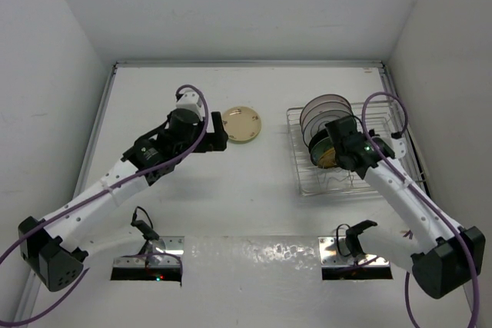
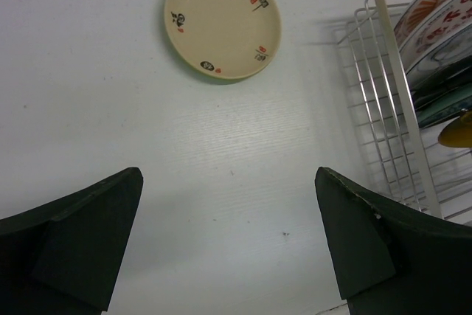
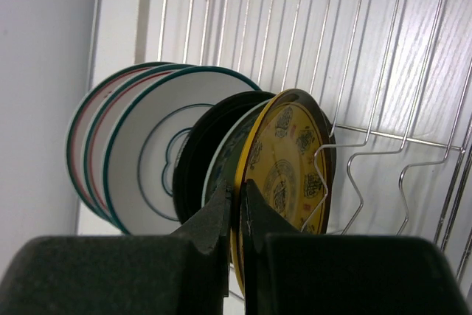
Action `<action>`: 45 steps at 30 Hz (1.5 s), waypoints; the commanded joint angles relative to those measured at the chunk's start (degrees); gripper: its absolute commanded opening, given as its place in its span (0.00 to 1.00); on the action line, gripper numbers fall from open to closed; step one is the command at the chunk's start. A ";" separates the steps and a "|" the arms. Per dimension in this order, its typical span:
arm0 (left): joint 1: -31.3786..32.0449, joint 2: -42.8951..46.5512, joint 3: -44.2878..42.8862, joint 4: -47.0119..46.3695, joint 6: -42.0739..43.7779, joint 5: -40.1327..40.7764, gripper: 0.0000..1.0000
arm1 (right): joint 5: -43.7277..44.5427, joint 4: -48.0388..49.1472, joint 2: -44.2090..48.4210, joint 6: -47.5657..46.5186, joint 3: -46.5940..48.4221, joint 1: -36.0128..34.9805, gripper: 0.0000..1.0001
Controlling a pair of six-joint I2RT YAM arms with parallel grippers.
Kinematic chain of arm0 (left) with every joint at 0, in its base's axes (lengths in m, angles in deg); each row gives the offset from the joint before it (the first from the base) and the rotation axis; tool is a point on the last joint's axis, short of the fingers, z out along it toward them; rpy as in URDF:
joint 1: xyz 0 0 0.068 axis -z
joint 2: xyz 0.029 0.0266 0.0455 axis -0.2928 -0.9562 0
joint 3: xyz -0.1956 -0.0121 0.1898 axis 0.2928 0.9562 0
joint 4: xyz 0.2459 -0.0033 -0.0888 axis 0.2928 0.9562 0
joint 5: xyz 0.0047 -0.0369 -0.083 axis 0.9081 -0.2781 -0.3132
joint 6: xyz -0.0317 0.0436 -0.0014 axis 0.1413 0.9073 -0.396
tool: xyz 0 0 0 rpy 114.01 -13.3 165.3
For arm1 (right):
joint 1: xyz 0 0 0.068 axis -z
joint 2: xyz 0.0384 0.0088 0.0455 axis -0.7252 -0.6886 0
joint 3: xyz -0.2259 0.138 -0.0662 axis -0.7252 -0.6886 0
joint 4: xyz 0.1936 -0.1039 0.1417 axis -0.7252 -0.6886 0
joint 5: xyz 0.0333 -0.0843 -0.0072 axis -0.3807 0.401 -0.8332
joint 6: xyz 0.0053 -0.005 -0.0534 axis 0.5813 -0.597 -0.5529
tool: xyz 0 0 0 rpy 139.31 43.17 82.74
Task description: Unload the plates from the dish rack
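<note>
The silver wire dish rack (image 1: pixel 340 187) stands at the right, with several plates (image 1: pixel 323 113) upright in its far half. My right gripper (image 1: pixel 333 147) is above the rack. In the right wrist view it (image 3: pixel 237 198) is shut on the rim of a yellow patterned plate (image 3: pixel 286 158), the nearest in the row. Behind it stand a dark plate (image 3: pixel 198 154) and white teal-rimmed plates (image 3: pixel 144 154). A tan plate (image 1: pixel 242 124) with small marks lies flat on the table, left of the rack. My left gripper (image 1: pixel 220 133) hovers just left of it, open and empty (image 2: pixel 228 245); the tan plate (image 2: pixel 223 21) lies ahead.
The rack's side (image 2: pixel 383 101) and its plates (image 2: pixel 442 27) show at the right of the left wrist view. Empty wavy slots (image 3: pixel 369 175) lie to the right of the yellow plate. White walls enclose the table on three sides.
</note>
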 commanded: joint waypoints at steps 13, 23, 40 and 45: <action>-0.09 4.83 -2.87 -4.83 -3.37 1.40 1.00 | -10.50 10.68 5.53 -24.67 13.29 0.16 0.00; -0.09 7.03 -4.63 2.11 -6.37 13.65 1.00 | -27.27 21.90 -4.12 -42.33 25.44 -1.25 0.00; -0.27 15.55 -6.40 17.50 -4.69 29.29 1.00 | -38.46 20.42 -49.05 -80.31 59.91 -15.49 0.00; -0.27 18.63 -3.58 16.45 -3.73 30.97 1.00 | -36.18 21.83 -53.61 -84.98 58.24 -17.68 0.00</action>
